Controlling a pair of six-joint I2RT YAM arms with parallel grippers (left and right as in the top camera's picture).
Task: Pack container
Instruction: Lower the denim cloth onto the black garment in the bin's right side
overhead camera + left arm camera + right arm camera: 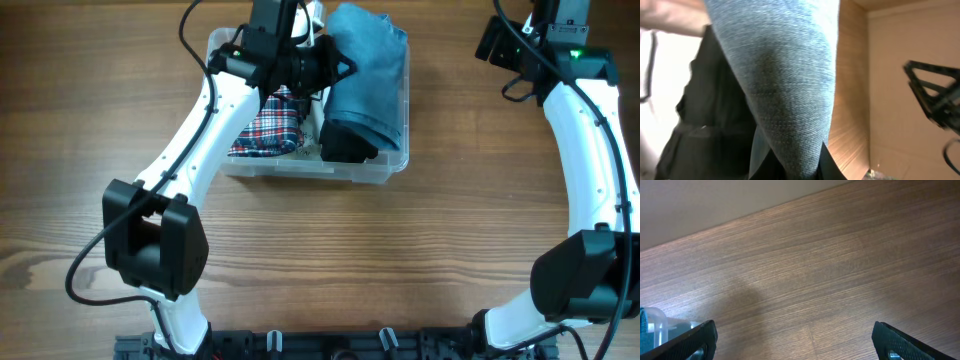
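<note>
Blue denim garment (785, 90): seen close, laid over black garment (715, 125). Container (385, 172): set at far middle of table (450, 250), packed with both, plaid garment (268, 125) at left. Left gripper (335, 68): held over container, nearly closed. Right gripper (794, 327): spread wide, empty, far right.

left claw (340, 68): jaws nearly closed on denim (785, 75) | right claw (795, 342): fingertips cut off

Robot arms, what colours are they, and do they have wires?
Both the left arm and right arm have smooth white tubes with chunky black joints. Thin black cables loop alongside. A tiny green light glows on the right one.
</note>
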